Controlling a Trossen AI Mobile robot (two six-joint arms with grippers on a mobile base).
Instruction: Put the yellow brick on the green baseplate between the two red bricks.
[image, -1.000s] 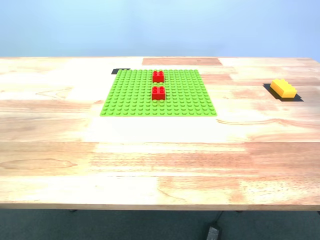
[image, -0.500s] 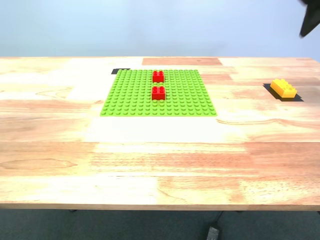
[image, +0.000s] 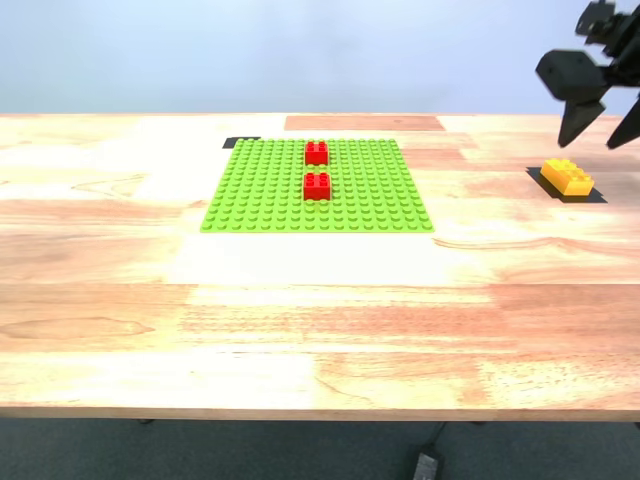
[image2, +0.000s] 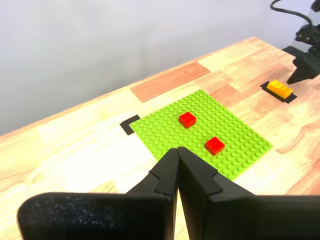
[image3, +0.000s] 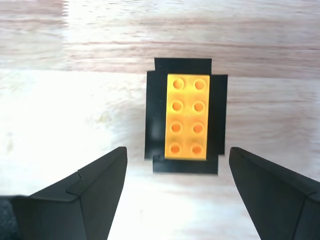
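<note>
Hovering over the yellow brick: your second tool gapes wide, empty.
Brick looks light, rigid, slick — pinch its long sides; first tool sits closed.

A pale wooden table stands before a plain blue-grey wall, dark floor beneath.

Second claw partly cut by exterior view's right edge.
</note>
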